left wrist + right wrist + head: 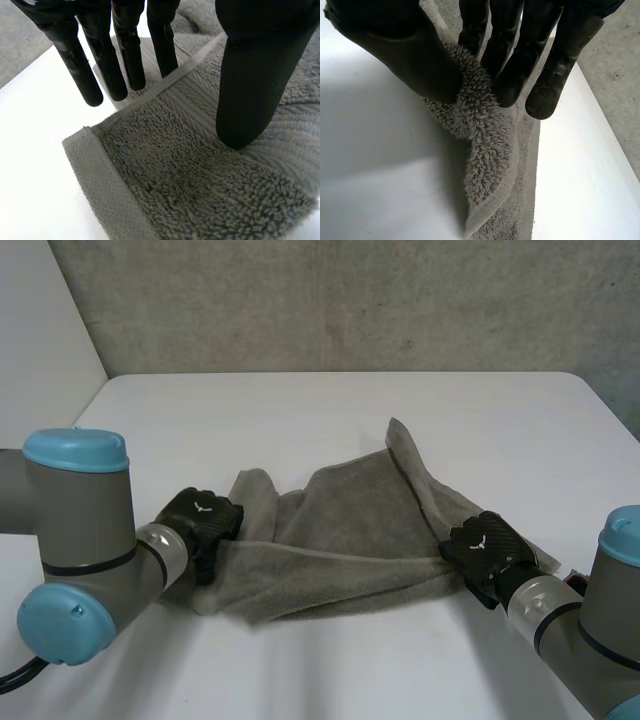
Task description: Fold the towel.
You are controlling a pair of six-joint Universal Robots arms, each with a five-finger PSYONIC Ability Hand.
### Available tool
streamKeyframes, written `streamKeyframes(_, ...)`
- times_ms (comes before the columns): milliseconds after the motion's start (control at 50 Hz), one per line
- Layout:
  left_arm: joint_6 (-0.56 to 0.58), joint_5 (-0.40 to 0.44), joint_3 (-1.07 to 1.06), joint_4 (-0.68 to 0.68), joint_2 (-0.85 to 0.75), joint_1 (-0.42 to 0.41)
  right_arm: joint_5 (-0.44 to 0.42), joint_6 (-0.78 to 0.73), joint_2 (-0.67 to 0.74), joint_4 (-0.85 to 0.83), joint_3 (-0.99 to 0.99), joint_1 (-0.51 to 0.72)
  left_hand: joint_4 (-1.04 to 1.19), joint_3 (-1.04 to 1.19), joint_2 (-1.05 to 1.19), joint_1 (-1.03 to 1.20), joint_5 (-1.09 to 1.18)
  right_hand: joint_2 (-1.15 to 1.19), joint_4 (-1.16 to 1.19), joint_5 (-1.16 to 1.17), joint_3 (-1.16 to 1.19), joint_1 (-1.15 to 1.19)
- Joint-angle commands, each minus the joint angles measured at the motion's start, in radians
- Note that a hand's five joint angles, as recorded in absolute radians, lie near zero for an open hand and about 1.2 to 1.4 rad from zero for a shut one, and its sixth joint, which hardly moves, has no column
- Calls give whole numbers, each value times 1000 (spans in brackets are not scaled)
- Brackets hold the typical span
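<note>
White table (330,410) below a grey concrete wall (350,300) carried your grey towel (340,540), crumpled across the lower middle of the frame. Your left robot hand (200,520) sat at its left end, fingers straight and apart, thumb tip resting on the cloth near a corner. Your right robot hand (485,550), at the right end, was clamped on a bunch of towel between thumb and fingers.

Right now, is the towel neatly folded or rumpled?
Rumpled: the towel lies bunched in uneven layers, its edges unaligned, the right hand pinching one end.
</note>
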Motion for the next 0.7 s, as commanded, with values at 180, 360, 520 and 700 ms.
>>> streamKeyframes(180, 32, -49, -11, -2, 2, 5, -1, 0, 0, 0, 2, 0, 122, 121, 123, 122, 126, 79, 57, 64, 63, 67)
streamKeyframes(360, 21, -52, -18, -8, 78, 8, 7, 2, -10, -6, -1, -13, 803, 802, 804, 802, 807, 79, 57, 64, 63, 67)
streamKeyframes(520, -16, -49, -60, 80, 241, 3, 3, 107, -16, -34, -11, -30, 803, 802, 804, 802, 807, 74, 52, 59, 58, 62)
streamKeyframes(700, -90, -79, -144, 288, 298, 23, 6, 382, -42, -18, -54, -129, 803, 802, 804, 802, 807, -941, -964, -957, -958, -954)
